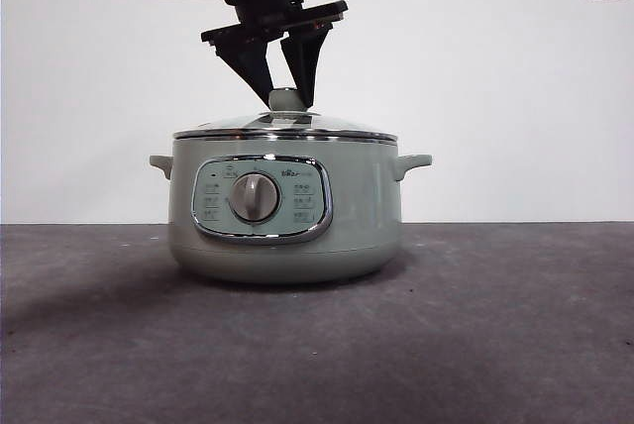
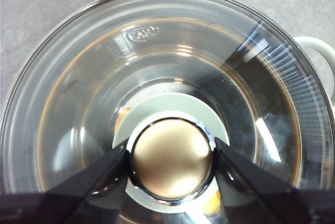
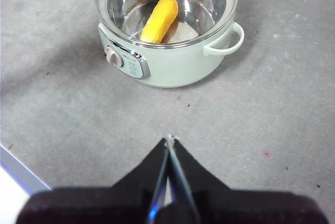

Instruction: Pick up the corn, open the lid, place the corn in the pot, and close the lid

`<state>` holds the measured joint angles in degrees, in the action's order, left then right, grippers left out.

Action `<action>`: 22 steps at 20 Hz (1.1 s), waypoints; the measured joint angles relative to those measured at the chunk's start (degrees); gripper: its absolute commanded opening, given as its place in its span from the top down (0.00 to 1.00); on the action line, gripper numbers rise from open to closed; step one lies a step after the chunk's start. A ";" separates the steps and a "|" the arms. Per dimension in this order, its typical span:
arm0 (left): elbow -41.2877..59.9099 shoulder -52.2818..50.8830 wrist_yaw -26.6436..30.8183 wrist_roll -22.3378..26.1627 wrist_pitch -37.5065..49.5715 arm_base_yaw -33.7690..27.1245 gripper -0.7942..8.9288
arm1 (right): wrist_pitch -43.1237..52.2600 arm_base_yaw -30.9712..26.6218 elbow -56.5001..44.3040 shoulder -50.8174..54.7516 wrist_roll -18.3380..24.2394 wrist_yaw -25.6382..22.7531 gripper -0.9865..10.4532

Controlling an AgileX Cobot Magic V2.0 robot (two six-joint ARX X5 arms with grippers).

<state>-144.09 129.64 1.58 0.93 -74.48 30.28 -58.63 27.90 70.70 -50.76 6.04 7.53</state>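
The small yellow-orange tapered corn [image 3: 159, 20] lies inside the squat sage-green round pot [image 1: 287, 216], on its metal bottom. The right wrist view shows it through the glass, with its long axis slanted across the pot floor. Over it sits the round domed glass lid [image 1: 285, 127] with the shiny metal rim, resting level on the pot rim as far as the front view shows. In the middle of the lid stands the sage-green round knob [image 1: 287, 99].

The left gripper [image 2: 171, 158] comes down at a slant from above onto this knob, and its two black jaws stand one on each side of it, touching or almost touching its metal collar. Whether they press firmly cannot be told. The knob is directly between the jaws, so the coming move seems to depend only on a vertical line: spread the jaws and rise away from the lid.

The right gripper [image 3: 168, 141] waits well apart, on the near side of the grey table [image 1: 515, 345], with its jaws pressed together and holding nothing. The left arm is clearly the nearer one.
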 measured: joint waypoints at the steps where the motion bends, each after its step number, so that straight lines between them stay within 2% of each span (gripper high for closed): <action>1: 0.00 0.00 0.09 0.39 0.00 -0.02 0.93 | 0.00 0.00 0.00 0.00 0.00 -0.02 0.92; 7: -0.02 0.00 -1.79 3.02 0.00 -0.61 0.90 | -0.02 0.00 0.00 0.00 0.02 0.26 0.92; 9: -0.02 0.09 -3.26 4.11 0.02 -0.92 0.78 | -0.04 0.00 0.00 0.00 0.00 0.42 0.92; 10: -0.02 0.11 -3.48 4.39 0.13 -0.98 0.75 | -0.09 0.00 0.00 0.00 0.00 0.42 0.92; 13: -0.02 0.11 -3.50 4.66 0.24 -0.98 0.74 | -1.01 0.00 0.00 0.00 0.00 0.42 0.92; 16: -0.02 0.11 -3.48 4.63 0.24 -1.01 0.48 | -2.05 0.00 0.00 0.00 0.00 0.42 0.92; 17: -0.02 0.11 -3.69 4.61 0.24 -1.01 0.43 | -2.29 0.00 0.00 0.00 0.00 0.42 0.92; 22: -0.37 0.11 -4.20 4.61 1.81 -0.85 0.43 | -3.02 0.00 0.00 0.00 0.00 0.42 0.92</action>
<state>-144.46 129.75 -2.61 5.54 -72.66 29.43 -61.65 27.90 70.70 -50.76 6.04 7.94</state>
